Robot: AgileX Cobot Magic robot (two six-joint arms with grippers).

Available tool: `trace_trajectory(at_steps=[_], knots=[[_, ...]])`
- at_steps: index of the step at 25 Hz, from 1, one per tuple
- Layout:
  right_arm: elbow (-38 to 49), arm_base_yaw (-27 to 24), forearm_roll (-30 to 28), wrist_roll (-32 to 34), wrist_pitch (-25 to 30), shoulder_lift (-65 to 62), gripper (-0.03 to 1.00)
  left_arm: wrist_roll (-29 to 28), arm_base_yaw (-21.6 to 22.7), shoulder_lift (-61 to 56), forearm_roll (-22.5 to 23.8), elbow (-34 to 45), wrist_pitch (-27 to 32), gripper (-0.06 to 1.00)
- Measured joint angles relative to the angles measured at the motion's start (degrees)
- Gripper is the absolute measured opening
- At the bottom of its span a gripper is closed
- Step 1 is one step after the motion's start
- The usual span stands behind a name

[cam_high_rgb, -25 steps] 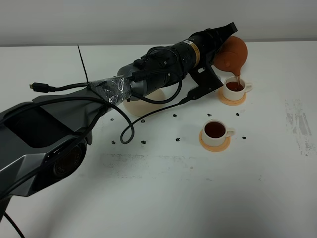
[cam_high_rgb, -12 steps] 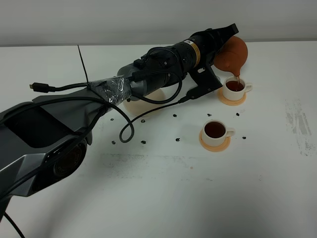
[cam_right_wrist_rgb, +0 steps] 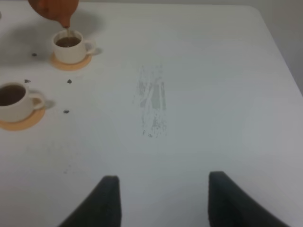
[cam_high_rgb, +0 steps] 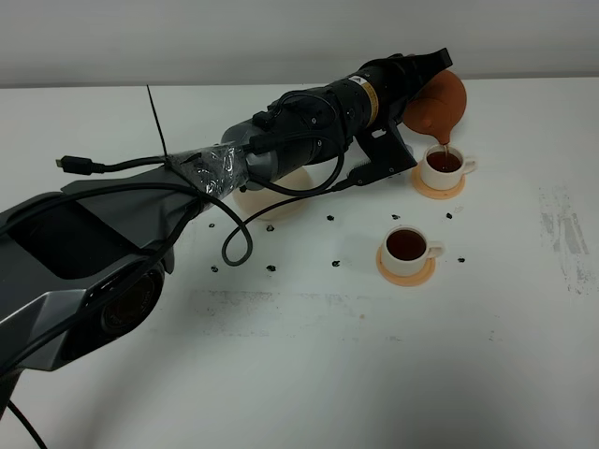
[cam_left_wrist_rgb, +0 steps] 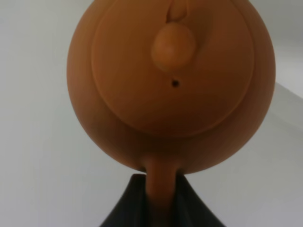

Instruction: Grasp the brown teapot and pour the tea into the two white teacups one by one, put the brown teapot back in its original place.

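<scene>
A: Exterior high view: where is the brown teapot point(cam_high_rgb: 440, 101) now?

B: Upper right of centre in the frame, held tilted in the air by the left gripper point(cam_high_rgb: 429, 67). Its spout points down over the far teacup point(cam_high_rgb: 444, 166), and a thin line of tea point(cam_high_rgb: 445, 150) seems to run from spout to cup.

A: How does the gripper hold it?

B: In the left wrist picture the dark fingers point(cam_left_wrist_rgb: 128, 201) stand closed on either side of the pot's handle at the bottom edge, with the lid and knob facing the lens. The grip comes from the handle side, so the pot's spout-to-handle line runs on from the arm.

A: And the near teacup point(cam_high_rgb: 408, 247)?

B: Just below the far one in the frame, on its own orange coaster point(cam_high_rgb: 406, 268), and dark with tea. Both look filled, so I judge the pot must next be levelled and carried back.

A: Back which way?

B: Toward the cream saucer point(cam_high_rgb: 267, 205), left of centre, mostly hidden under the left arm point(cam_high_rgb: 309, 126). That direction is the key: away from the cups, back along the arm.

A: Anything in the path?

B: Small dark specks on the white table point(cam_high_rgb: 393, 374), and the arm's cable point(cam_high_rgb: 239, 245) hanging near the saucer.

A: The right gripper point(cam_right_wrist_rgb: 163, 194)?

B: About half open, holding nothing, over bare table well off from the cups; the left is far nearer.
</scene>
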Motion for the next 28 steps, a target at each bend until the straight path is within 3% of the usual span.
trace_trajectory(at_steps=[18,28], knots=[[0.0,0.0,0.0,0.0,0.0,0.0,0.44,0.0,0.0,0.0,1.3,0.0,-1.1,0.11],[0.0,0.0,0.0,0.0,0.0,0.0,0.44,-8.6,0.0,-0.5,-7.3,0.0,1.1,0.11]])
